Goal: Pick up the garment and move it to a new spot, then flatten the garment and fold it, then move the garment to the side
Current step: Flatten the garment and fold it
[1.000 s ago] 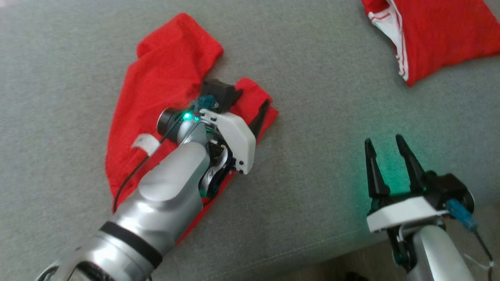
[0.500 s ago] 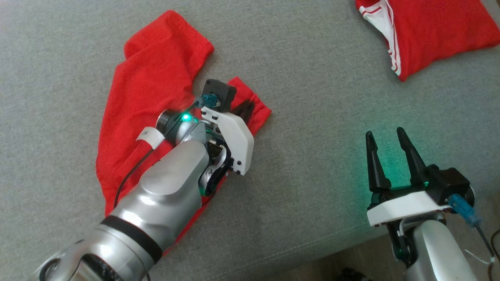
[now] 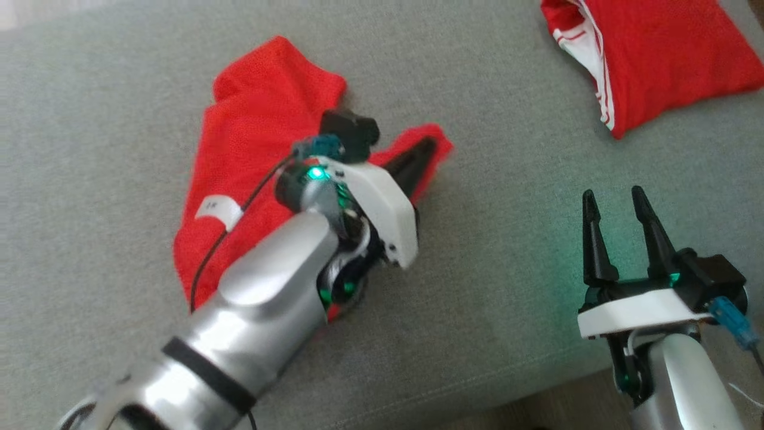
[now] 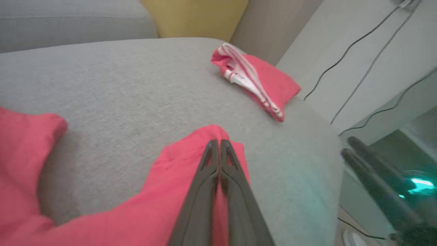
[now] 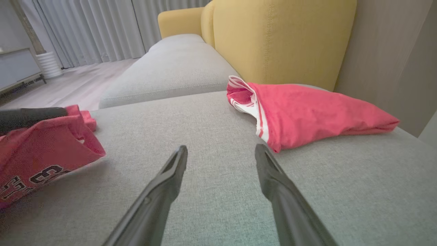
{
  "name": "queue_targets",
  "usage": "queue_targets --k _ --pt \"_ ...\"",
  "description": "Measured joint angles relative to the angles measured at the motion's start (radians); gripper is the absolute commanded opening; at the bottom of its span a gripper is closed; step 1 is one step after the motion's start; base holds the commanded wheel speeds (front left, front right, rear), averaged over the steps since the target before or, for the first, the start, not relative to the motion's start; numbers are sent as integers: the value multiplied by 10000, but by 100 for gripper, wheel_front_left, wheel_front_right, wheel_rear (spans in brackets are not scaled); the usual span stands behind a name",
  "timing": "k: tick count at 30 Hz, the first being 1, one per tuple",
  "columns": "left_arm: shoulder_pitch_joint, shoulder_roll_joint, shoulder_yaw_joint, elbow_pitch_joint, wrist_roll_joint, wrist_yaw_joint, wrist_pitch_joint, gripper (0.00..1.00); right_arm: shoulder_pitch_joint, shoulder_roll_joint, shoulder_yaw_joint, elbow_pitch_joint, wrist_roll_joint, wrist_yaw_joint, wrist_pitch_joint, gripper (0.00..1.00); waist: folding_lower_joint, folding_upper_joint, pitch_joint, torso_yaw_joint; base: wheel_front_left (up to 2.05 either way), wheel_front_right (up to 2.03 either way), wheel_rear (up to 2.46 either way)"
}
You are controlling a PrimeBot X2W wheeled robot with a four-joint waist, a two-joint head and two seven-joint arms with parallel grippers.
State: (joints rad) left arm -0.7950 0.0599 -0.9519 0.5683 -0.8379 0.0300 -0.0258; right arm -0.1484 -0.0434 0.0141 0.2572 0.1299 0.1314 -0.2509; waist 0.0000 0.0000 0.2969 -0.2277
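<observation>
The crumpled red cotton garment (image 3: 250,155) lies at the left of the grey upholstered sofa cushion (image 3: 507,119). Most of it is spread flat, but its right-hand corner is drawn up off the fabric. The left claw (image 3: 427,152) holds that corner, its two dark fingers pressed together with a fold of the hem pinched between them. The left wrist view shows the tips meeting on the cloth (image 4: 191,160). In the right wrist view the raised corner hangs from a dark finger, with black printed lettering showing on its face (image 5: 44,150).

The step in hand looks like the pick-up before the carry to a new spot. With only one corner held, the lift should probably go high and slow, so the rest of the garment peels off the cushion rather than dragging and bunching. The bite looks shallow, near the hem, so a jerk could pull the cloth free.

Further right, the right claw (image 3: 615,200) hovers above bare cushion with its fingers spread and nothing between them. It is well apart from both garments and could support a second corner later.

At the far right a folded red garment with white striped trim (image 3: 662,54) rests near the yellow backrest (image 5: 273,34). The carry should stay clear of it. Only this folded garment lies loose, directly on the cushion.
</observation>
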Motion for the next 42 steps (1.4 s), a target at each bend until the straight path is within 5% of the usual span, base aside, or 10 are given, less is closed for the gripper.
queue_targets --k 12,13,14,15,21,30,40,41,42 --pt "2724 1083 -242 -4090 -1613 144 1561 0 590 0 -297 -161 -167 0 0 100 0 0 -498 331 0 0 0" --pt "2826 1070 -278 -4102 -1684 132 1561 18 590 0 -297 -161 -167 0 0 100 0 0 -475 329 0 0 0" --pt "2889 1057 -378 -4100 -1768 73 1563 49 590 2 -290 -161 -167 0 0 100 0 0 -462 321 0 0 0" --pt "2948 1022 -458 -4100 -1779 -56 1580 100 588 2 -282 -161 -167 0 0 100 0 0 -451 307 0 0 0" --pt "2980 928 -585 -4033 -1896 -232 1691 100 574 2 -251 -157 -167 0 0 100 0 0 -362 158 0 0 0" --pt "1914 1810 -169 -2585 -142 1912 1603 100 575 2 -251 -150 -165 0 0 100 0 0 -374 32 0 0 0" --pt "1171 1227 -899 -815 395 2194 2464 100 554 2 -163 -157 -150 0 0 100 0 0 -179 -152 0 0 0" --pt "990 1210 -1058 -640 512 2134 2552 93 546 2 -153 -157 -150 0 0 100 0 0 -156 -183 0 0 0" --pt "872 1193 -1104 -500 537 2010 2564 0 545 2 -148 -155 -146 0 0 100 0 0 -137 -215 0 0 0"
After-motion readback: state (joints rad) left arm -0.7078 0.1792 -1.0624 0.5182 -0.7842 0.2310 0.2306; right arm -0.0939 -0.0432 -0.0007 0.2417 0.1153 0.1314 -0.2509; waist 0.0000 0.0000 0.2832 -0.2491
